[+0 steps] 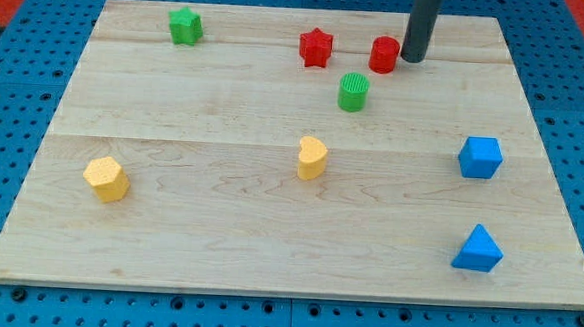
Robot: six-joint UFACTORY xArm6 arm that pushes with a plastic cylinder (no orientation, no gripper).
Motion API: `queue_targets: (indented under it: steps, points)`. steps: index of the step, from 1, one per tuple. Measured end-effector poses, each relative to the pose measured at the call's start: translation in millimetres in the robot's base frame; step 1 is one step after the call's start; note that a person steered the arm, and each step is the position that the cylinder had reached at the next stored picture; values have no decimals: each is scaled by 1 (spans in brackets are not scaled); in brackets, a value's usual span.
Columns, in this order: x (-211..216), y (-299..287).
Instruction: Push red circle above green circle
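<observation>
The wooden board [269,222] fills most of the view, resting on a blue pegboard [15,89]. My rod [423,20] comes down near the board's top edge, right of centre, and my tip [414,59] stands just beside the red circle [384,54], on its right, touching or nearly so; I cannot tell which. I have no jaws, only this plain rod, holding nothing. The green circle [353,92] sits just below and slightly left of the red circle. A red star [316,48] lies further left along the top edge.
</observation>
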State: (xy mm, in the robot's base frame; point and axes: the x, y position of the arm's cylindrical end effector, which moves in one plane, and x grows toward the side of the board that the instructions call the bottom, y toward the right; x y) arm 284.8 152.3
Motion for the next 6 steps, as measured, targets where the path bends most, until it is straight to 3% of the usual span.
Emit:
queue_targets:
  steps: [2, 6]
  points:
    - [-19, -20]
    - [4, -32]
